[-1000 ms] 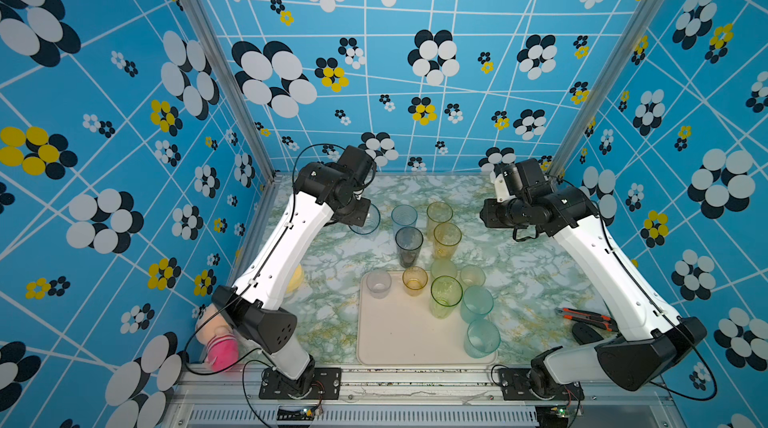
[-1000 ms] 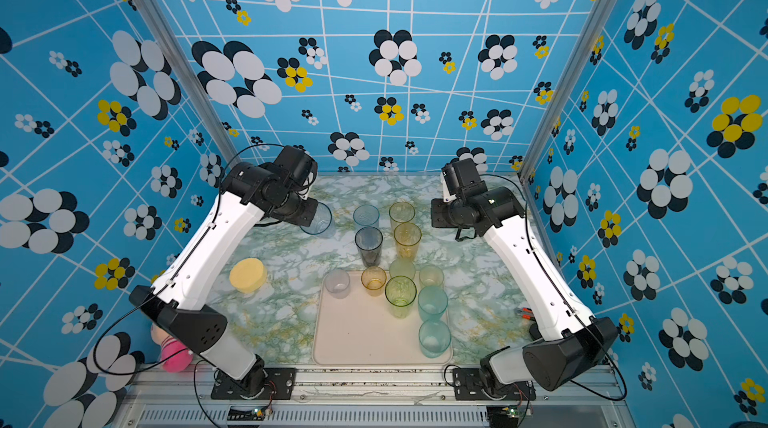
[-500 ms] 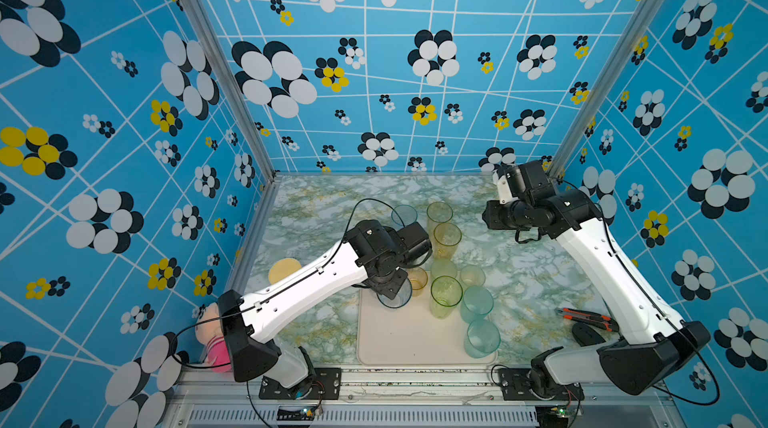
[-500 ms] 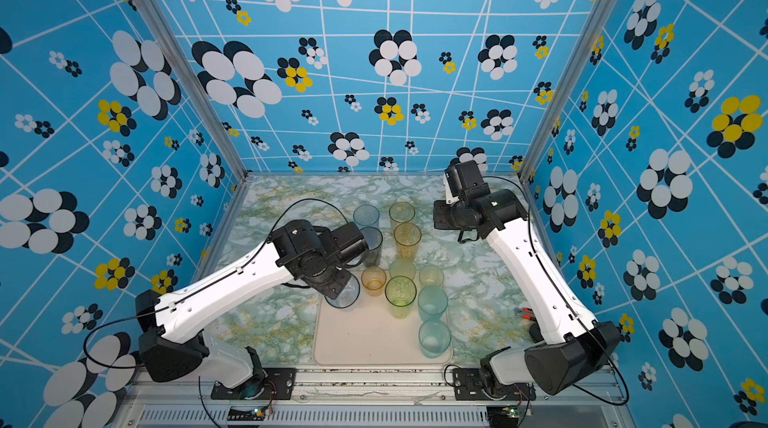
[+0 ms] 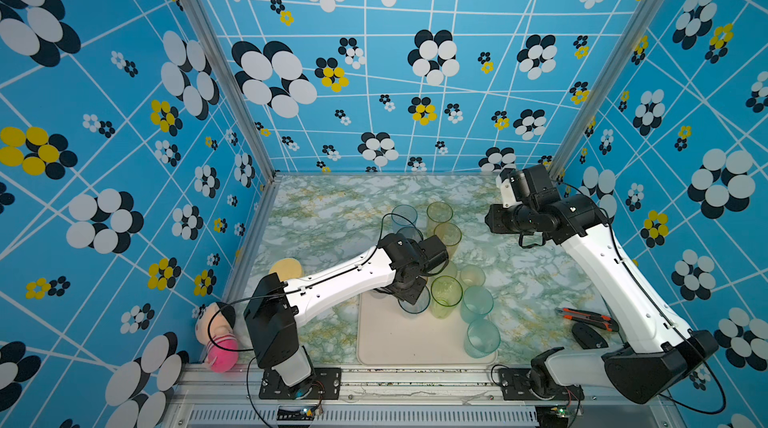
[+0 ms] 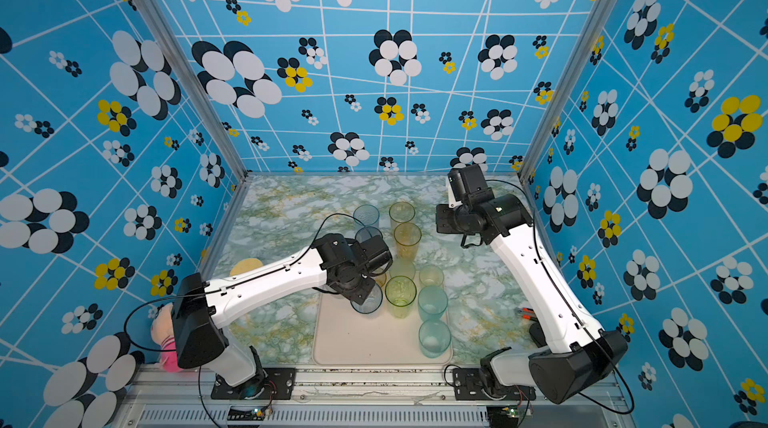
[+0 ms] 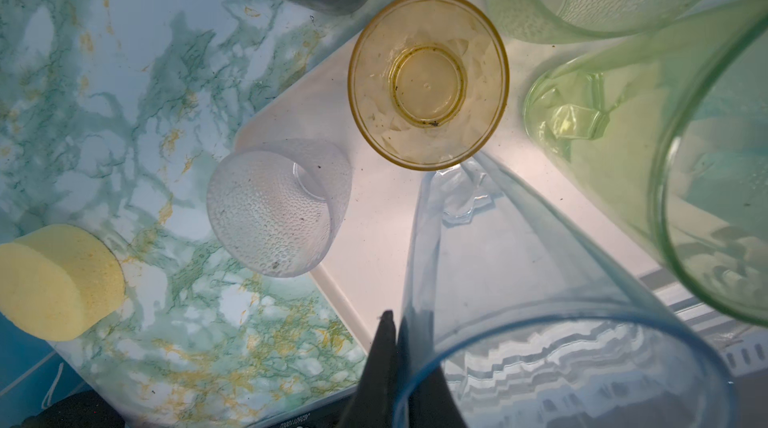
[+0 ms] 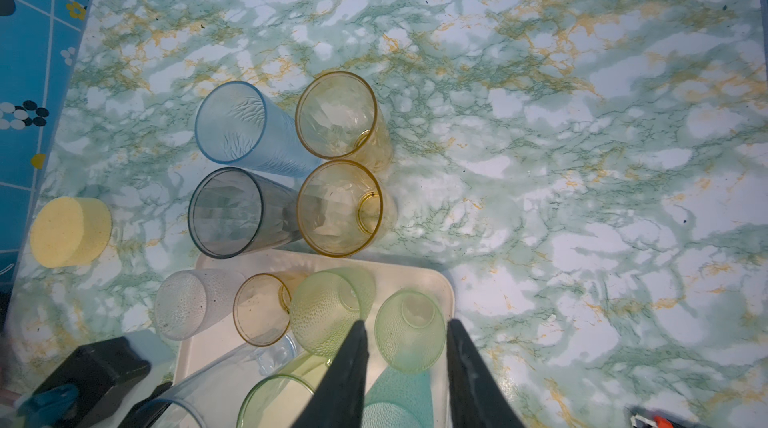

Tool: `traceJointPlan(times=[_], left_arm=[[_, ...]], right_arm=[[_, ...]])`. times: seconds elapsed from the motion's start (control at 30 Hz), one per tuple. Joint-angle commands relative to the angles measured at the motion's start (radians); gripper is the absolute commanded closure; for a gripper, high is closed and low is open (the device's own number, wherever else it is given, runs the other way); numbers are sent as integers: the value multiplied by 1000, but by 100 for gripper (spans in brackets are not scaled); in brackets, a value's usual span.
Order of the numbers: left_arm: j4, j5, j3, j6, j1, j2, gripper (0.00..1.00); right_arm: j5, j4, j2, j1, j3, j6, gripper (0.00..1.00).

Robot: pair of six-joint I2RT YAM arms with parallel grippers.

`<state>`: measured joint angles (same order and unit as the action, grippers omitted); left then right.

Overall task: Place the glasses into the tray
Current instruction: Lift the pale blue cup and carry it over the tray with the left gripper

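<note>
**Left gripper (image 5: 409,295) brings blue glass (image 5: 417,307) over the tray (image 5: 399,343)**

Swung in from the table's (image 5: 332,218) 11 o'clock side, it hangs at the tray's 12 o'clock edge in both top views, with a green glass (image 5: 446,293) just beside its load at 3 o'clock. Two teal glasses (image 5: 477,303) line the 3 o'clock rim; the tray from 6 to 9 o'clock lies bare.

Left wrist view: fingers (image 7: 380,355) are clenched on the blue glass's rim, and its base is near an amber short glass (image 7: 428,81). A clear short glass (image 7: 274,210) sits at the tray's corner edge.

Right wrist view: the right gripper (image 8: 407,324), hardly shifted, is spread and empty. Four tall glasses (image 8: 226,212) stand just beyond the tray's far rim.
</note>
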<state>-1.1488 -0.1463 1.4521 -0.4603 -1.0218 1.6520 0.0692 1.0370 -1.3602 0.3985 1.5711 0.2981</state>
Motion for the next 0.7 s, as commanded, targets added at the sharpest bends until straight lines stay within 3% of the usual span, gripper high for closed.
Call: traceJointPlan(times=[0.0, 0.67], left_arm=[[30, 16, -10, 9, 1, 10, 94], [-17, 31, -27, -1, 20, 28, 90]], right_arm=[[15, 28, 10, -6, -2, -22, 66], [7, 23, -20, -7, 8, -40, 65]])
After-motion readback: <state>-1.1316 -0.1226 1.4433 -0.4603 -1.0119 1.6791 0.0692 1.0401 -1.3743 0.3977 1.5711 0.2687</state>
